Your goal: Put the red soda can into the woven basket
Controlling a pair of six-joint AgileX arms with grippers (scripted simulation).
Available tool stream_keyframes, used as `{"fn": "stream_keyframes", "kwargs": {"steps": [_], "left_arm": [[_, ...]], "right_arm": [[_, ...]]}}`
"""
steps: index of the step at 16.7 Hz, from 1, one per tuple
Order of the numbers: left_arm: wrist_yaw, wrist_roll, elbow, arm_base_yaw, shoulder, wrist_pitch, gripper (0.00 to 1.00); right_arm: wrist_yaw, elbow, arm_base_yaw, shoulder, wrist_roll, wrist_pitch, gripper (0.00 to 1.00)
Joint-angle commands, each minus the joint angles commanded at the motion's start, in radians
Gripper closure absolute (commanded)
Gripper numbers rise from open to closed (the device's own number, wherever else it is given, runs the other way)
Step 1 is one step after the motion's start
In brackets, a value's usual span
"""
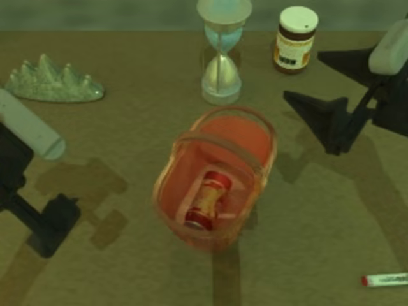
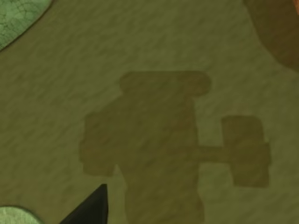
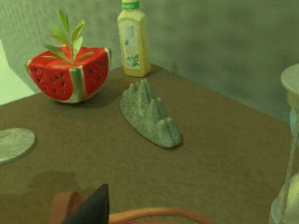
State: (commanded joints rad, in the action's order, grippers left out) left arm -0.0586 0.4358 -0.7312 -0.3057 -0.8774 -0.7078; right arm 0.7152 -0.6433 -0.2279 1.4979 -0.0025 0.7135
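The red soda can (image 1: 207,200) lies on its side inside the orange-red woven basket (image 1: 164,191), which stands at the table's middle with its hoop handle arched across it. My right gripper (image 1: 302,76) hangs open above the table to the basket's upper right, apart from it and holding nothing. One of its fingertips (image 3: 99,200) shows in the right wrist view over the basket's handle (image 3: 154,215). My left gripper (image 1: 54,223) is parked at the lower left, open and empty, with one dark fingertip (image 2: 99,198) over bare table.
At the back stand an hourglass (image 1: 222,57) and a white-lidded jar (image 1: 295,39). A green ridged ornament (image 1: 54,83) lies at the back left, and a red-capped marker (image 1: 386,279) at the front right. The right wrist view also shows a watermelon ornament (image 3: 70,72) and a yellow bottle (image 3: 133,39).
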Motion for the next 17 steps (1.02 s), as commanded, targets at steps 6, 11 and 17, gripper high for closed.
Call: {"fn": "stream_keyframes", "kwargs": {"steps": [6, 11, 17], "left_arm": [[-0.003, 0.315, -0.565, -0.186, -0.573, -0.385, 0.0], [0.016, 0.553, -1.018, -0.309, -0.99, -0.623, 0.0], [0.048, 0.74, -1.386, -0.395, -1.311, -0.777, 0.0]], "right_arm": [[-0.308, 0.307, 0.092, -0.603, -0.002, -0.314, 0.0], [-0.525, 0.5, 0.157, -1.076, 0.0, -0.532, 0.0], [-0.688, 0.625, 0.208, -1.444, 0.002, -0.689, 0.0]]}}
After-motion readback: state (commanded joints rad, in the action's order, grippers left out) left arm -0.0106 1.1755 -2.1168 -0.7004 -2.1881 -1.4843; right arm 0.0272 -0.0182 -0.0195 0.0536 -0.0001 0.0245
